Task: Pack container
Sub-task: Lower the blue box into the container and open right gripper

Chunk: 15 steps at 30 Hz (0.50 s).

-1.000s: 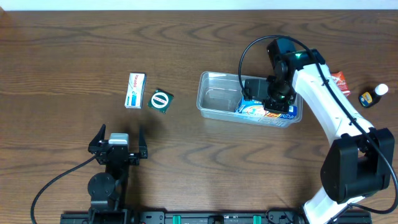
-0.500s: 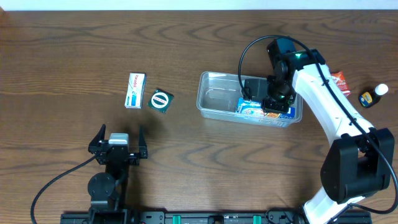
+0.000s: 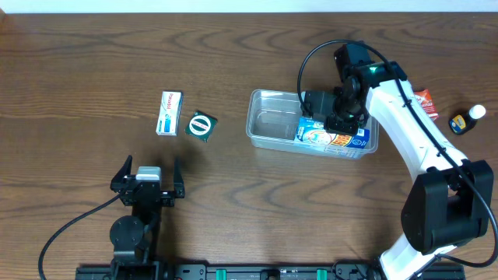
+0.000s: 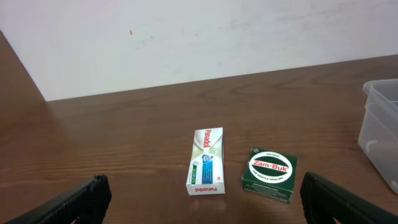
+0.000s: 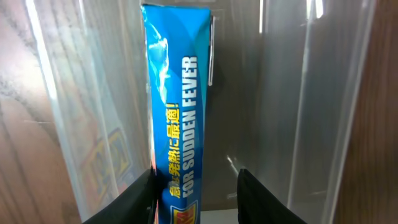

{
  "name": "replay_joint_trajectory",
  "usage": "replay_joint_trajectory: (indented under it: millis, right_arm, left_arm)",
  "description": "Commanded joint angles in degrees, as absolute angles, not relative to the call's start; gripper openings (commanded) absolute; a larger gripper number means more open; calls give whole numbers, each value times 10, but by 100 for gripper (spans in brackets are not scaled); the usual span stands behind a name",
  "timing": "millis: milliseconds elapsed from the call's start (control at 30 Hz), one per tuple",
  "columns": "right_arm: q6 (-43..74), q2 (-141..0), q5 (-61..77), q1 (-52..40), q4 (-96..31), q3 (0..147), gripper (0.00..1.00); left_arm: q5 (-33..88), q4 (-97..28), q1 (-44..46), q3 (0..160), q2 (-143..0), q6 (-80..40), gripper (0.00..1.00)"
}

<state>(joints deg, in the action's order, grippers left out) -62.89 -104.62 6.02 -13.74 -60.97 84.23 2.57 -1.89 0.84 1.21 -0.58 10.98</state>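
Note:
The clear plastic container (image 3: 270, 123) stands right of the table's centre. A blue fever-medicine box (image 3: 331, 138) lies in its right half. My right gripper (image 3: 340, 117) hangs just above that box, inside the container. In the right wrist view the blue box (image 5: 177, 93) stands between the jaws of my right gripper (image 5: 196, 186). It rests against the left finger, with a clear gap to the right finger, so the gripper is open. The container's clear wall (image 5: 298, 93) surrounds them. My left gripper (image 3: 150, 168) rests wide open and empty at the front left.
A white Panadol box (image 3: 169, 113) (image 4: 206, 162) and a green Zam-Buk box (image 3: 201, 125) (image 4: 271, 174) lie on the table left of the container (image 4: 380, 124). A red packet (image 3: 426, 101) and a small bottle (image 3: 467, 119) lie at the far right.
My right gripper's jaws have widened off the blue box and it has moved slightly sideways. The box now lies flatter in the container. The left arm has not moved.

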Motion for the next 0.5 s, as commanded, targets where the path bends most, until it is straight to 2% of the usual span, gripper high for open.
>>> replay_joint_trajectory:
  millis: [0,467]
  right_arm:
    - [-598,-1050,58,-143,-594,839,40]
    - [-422,-1050,32,-142,-500,839,40]
  left_arm:
    - [12,-40,6,2,-2,118,98]
    - [12,-40,6,2,-2,118,98]
